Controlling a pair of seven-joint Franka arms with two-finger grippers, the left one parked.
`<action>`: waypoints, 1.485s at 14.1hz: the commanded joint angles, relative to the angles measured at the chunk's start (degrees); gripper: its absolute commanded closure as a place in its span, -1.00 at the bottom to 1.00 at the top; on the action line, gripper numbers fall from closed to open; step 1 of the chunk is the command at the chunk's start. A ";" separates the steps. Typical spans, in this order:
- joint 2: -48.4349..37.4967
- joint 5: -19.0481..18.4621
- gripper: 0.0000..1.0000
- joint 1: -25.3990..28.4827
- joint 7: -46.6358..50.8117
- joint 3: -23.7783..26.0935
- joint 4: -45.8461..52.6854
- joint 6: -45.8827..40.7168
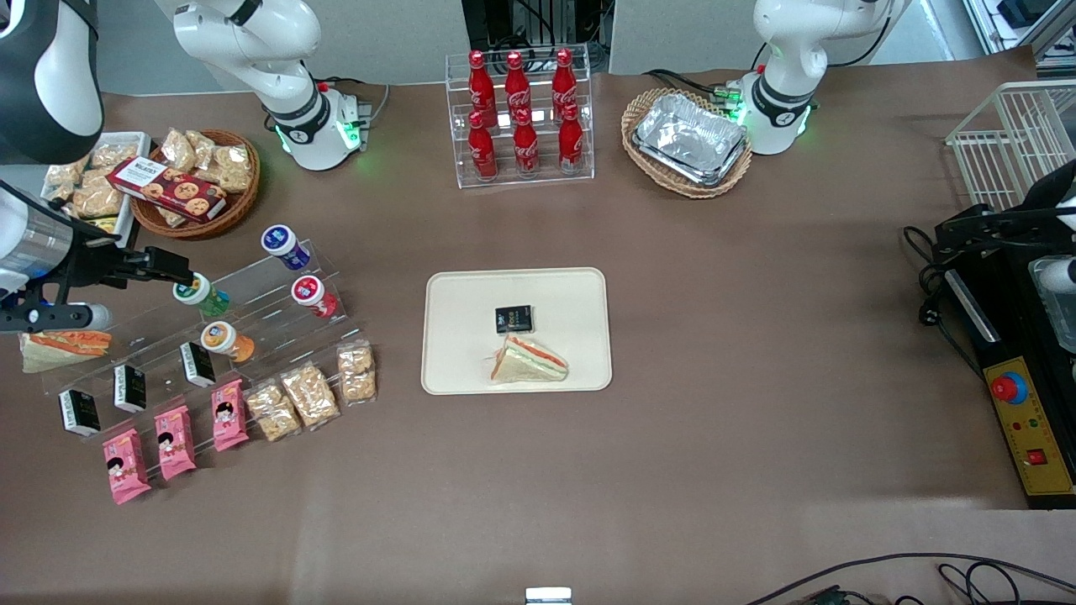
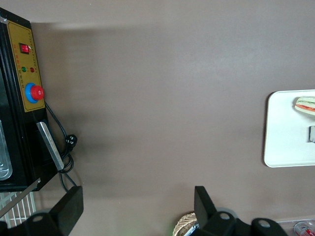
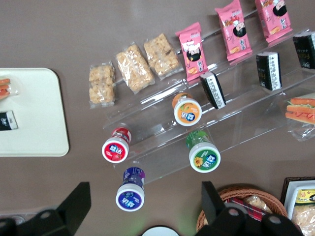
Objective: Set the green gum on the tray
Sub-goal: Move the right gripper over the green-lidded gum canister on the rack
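The green gum (image 1: 202,296) lies on a clear stepped stand (image 1: 252,290) at the working arm's end of the table, white lid up; it also shows in the right wrist view (image 3: 203,151). The cream tray (image 1: 471,336) lies mid-table and holds a sandwich (image 1: 530,361) and a small black packet (image 1: 514,318); its edge shows in the right wrist view (image 3: 34,118) and the left wrist view (image 2: 285,137). My right gripper (image 1: 172,267) hovers above the stand, high above the green gum. It is open and empty (image 3: 145,206).
On the stand lie a purple bottle (image 3: 131,189), a red bottle (image 3: 116,145), an orange bottle (image 3: 187,109), black packets, pink packets and cracker bags. A wicker snack basket (image 1: 150,218), a cola rack (image 1: 521,118) and a foil-tray basket (image 1: 689,139) stand farther from the camera.
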 commanded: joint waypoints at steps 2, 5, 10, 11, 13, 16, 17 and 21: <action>-0.02 -0.21 -1.00 -0.32 -0.26 0.06 2.86 -0.91; -0.37 -0.21 -1.00 -0.41 -0.44 -0.03 2.86 -1.09; -5.81 -0.39 -1.00 -1.02 -2.63 -2.05 -0.90 -7.43; -6.86 -0.47 -1.00 -1.02 -2.81 -2.14 -2.39 -6.38; -8.97 -0.56 -1.00 -1.20 -3.16 -2.14 -6.87 -3.40; -15.20 -0.65 -1.00 -1.90 -6.23 -2.40 -18.89 5.90; -16.79 -0.65 -1.00 -1.81 -7.28 -3.27 -22.59 9.07; -17.07 -0.65 -1.00 -1.81 -15.80 -6.44 -31.48 18.66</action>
